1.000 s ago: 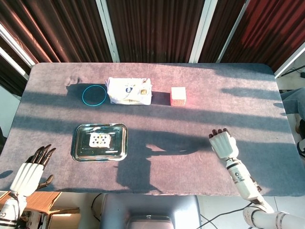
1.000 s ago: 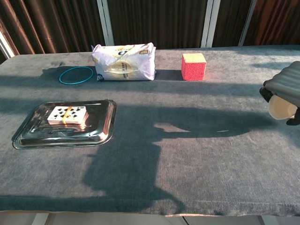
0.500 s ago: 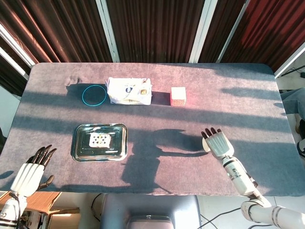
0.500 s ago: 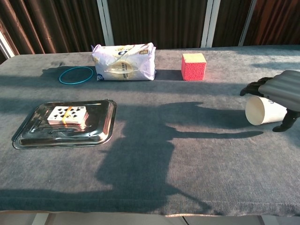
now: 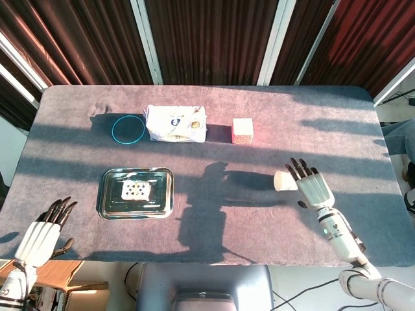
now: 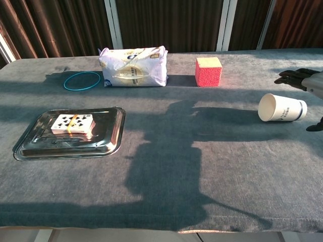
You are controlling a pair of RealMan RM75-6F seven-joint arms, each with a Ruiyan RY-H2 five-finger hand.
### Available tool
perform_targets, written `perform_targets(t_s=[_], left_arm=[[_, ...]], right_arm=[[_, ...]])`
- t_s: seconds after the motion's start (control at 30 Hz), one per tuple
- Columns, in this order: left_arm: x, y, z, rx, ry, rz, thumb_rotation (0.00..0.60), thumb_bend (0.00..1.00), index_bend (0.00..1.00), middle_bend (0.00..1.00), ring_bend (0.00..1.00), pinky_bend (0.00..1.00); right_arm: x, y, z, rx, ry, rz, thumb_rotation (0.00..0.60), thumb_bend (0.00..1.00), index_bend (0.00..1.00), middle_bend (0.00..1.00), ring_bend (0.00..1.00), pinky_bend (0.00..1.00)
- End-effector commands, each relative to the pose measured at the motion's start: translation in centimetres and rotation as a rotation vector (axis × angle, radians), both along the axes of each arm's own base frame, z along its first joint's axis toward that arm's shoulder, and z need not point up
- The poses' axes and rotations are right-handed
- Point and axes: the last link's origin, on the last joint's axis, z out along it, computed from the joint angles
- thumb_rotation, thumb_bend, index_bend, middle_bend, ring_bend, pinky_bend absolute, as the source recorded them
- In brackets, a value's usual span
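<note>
Your right hand (image 5: 314,186) hovers with fingers spread beside the paper cup (image 6: 281,108), which lies on its side on the table (image 6: 202,166). Your left hand (image 5: 42,230) hangs open-fingered off the near-left edge.

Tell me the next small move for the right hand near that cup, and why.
Probably close the right hand around the paper cup and tip it upright: the cup lies on its side on the table, mouth toward the tray, and the spread fingers sit just beside it, gripping nothing.
</note>
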Motion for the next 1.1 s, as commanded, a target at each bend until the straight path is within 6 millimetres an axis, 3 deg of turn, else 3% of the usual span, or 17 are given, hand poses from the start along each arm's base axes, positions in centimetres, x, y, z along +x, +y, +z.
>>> perform_targets(t_s=[0.03, 0.33, 0.6, 0.7, 0.8, 0.87, 1.1], left_arm=[[0.0, 0.0, 0.0, -0.002, 0.002, -0.001, 0.6, 0.3, 0.05, 0.0, 0.0, 0.28], [0.0, 0.0, 0.0, 0.001, -0.001, 0.001, 0.6, 0.3, 0.05, 0.0, 0.0, 0.28], [0.0, -0.1, 0.1, 0.002, -0.006, 0.002, 0.6, 0.3, 0.05, 0.0, 0.0, 0.28], [0.0, -0.1, 0.2, 0.004, -0.008, 0.002, 0.6, 0.3, 0.05, 0.0, 0.0, 0.28], [0.0, -0.1, 0.2, 0.003, -0.008, 0.003, 0.6, 0.3, 0.05, 0.0, 0.0, 0.28], [0.0, -0.1, 0.1, 0.002, -0.006, 0.002, 0.6, 0.3, 0.05, 0.0, 0.0, 0.28], [0.0, -0.1, 0.1, 0.001, -0.005, 0.003, 0.6, 0.3, 0.05, 0.0, 0.0, 0.28]], right_arm=[[-0.3, -0.9, 0.1, -0.019, -0.003, -0.013, 0.6, 0.22, 0.02, 0.03, 0.01, 0.4], [-0.2, -2.3, -1.2, -0.006, -0.013, -0.011, 0.6, 0.22, 0.22, 0.21, 0.16, 0.42], [-0.1, -2.3, -2.5, 0.01, 0.001, 0.006, 0.6, 0.22, 0.4, 0.34, 0.31, 0.54], [-0.2, -2.3, -2.5, 0.0, 0.015, 0.017, 0.6, 0.28, 0.51, 0.4, 0.4, 0.61], [-0.3, -2.3, -2.4, -0.018, 0.026, 0.034, 0.6, 0.44, 0.65, 0.49, 0.5, 0.69], [-0.4, -2.2, -2.3, -0.025, 0.023, 0.038, 0.6, 0.48, 0.7, 0.51, 0.53, 0.71], [0.9, -1.6, -0.5, -0.116, 0.033, 0.195, 0.6, 0.49, 0.76, 0.52, 0.53, 0.71]])
